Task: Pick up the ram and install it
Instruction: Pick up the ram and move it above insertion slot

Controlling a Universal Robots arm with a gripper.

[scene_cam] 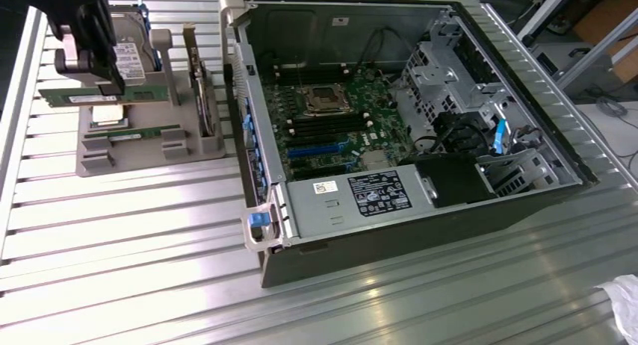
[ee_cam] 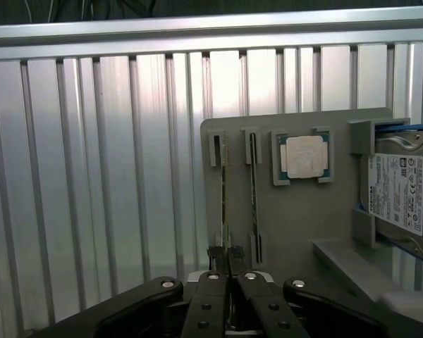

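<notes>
The ram [scene_cam: 70, 98], a long thin green stick, hangs level just above the grey holder [scene_cam: 149, 147] at the exterior view's left. My black gripper [scene_cam: 107, 89] is shut on it from above. In the wrist view the ram [ee_cam: 225, 197] shows edge-on, running away from my gripper [ee_cam: 229, 276], whose fingers [ee_cam: 213, 296] are pressed together near its middle. A second green stick [scene_cam: 125, 134] lies in the holder's slot [ee_cam: 252, 190] beside it.
The holder also carries a square silver processor chip [ee_cam: 304, 156] and a hard drive [ee_cam: 398, 193] with a white label. An open computer case [scene_cam: 399, 113] with its motherboard [scene_cam: 334, 121] lies at the exterior view's right on the ribbed metal table [scene_cam: 130, 240].
</notes>
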